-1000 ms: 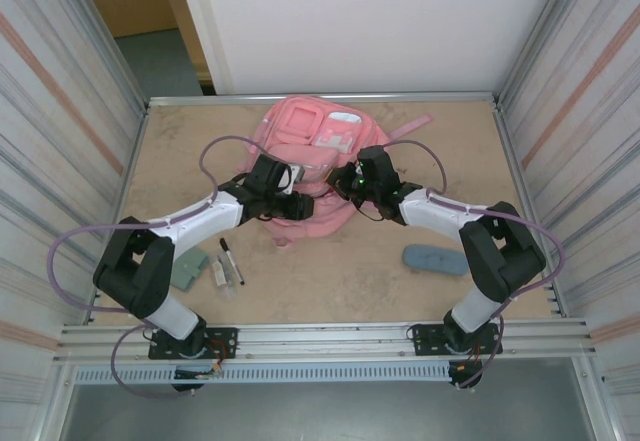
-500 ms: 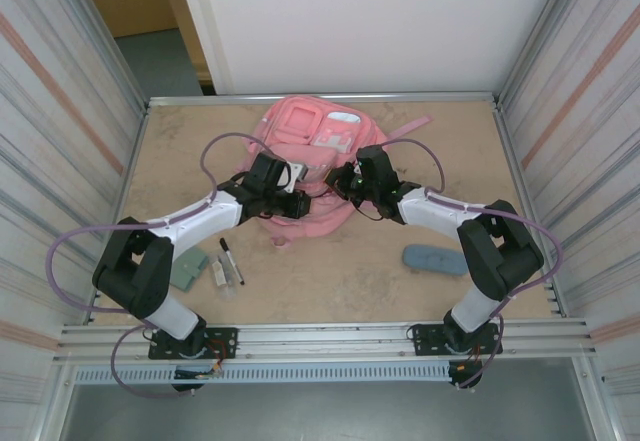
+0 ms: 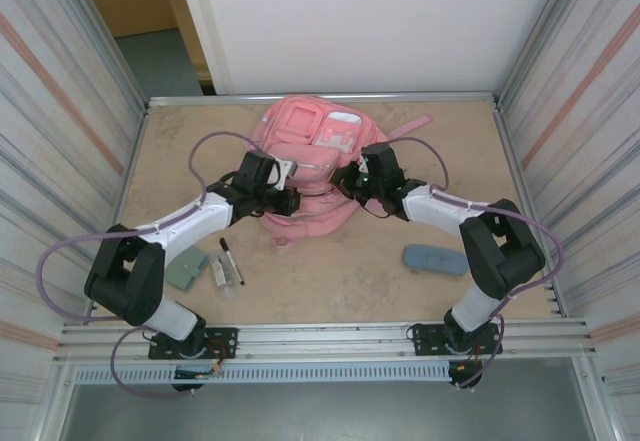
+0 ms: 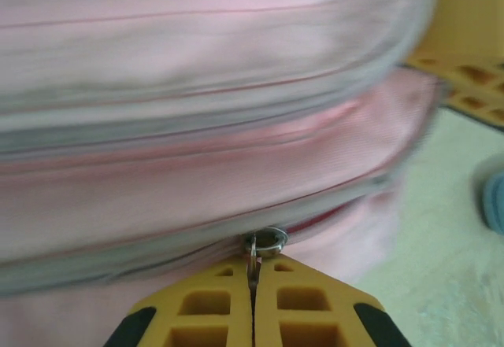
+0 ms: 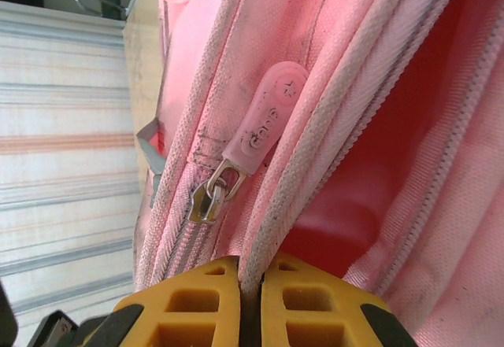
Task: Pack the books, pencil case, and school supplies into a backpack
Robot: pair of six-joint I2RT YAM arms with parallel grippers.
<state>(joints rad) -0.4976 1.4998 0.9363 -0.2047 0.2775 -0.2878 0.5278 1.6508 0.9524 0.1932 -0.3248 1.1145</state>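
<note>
The pink backpack [image 3: 305,136] lies at the back middle of the table. My left gripper [image 3: 290,202] is at its near left side and my right gripper [image 3: 343,183] at its near right. In the left wrist view my left gripper [image 4: 253,263] is shut on a thin metal zip pull [image 4: 253,257] hanging from a silver slider [image 4: 269,241]. My right gripper [image 5: 250,271] is shut on the white-pink zip edge [image 5: 315,166] of the backpack's opening, with red lining [image 5: 386,174] beside it. The blue-grey pencil case [image 3: 434,259] lies at the near right. The books are out of view.
A black marker [image 3: 231,260], a grey-green block [image 3: 187,268] and a small pale stick [image 3: 217,272] lie at the near left by the left arm. A pink rubber zip tab [image 5: 264,119] with its metal slider [image 5: 208,200] hangs left of my right fingers. Striped side walls [image 3: 90,111] and a white back panel stand around the table.
My left gripper has shut on the zip pull and drawn slightly left and back. The right gripper has stayed shut on the backpack's edge, shifting only a little.
</note>
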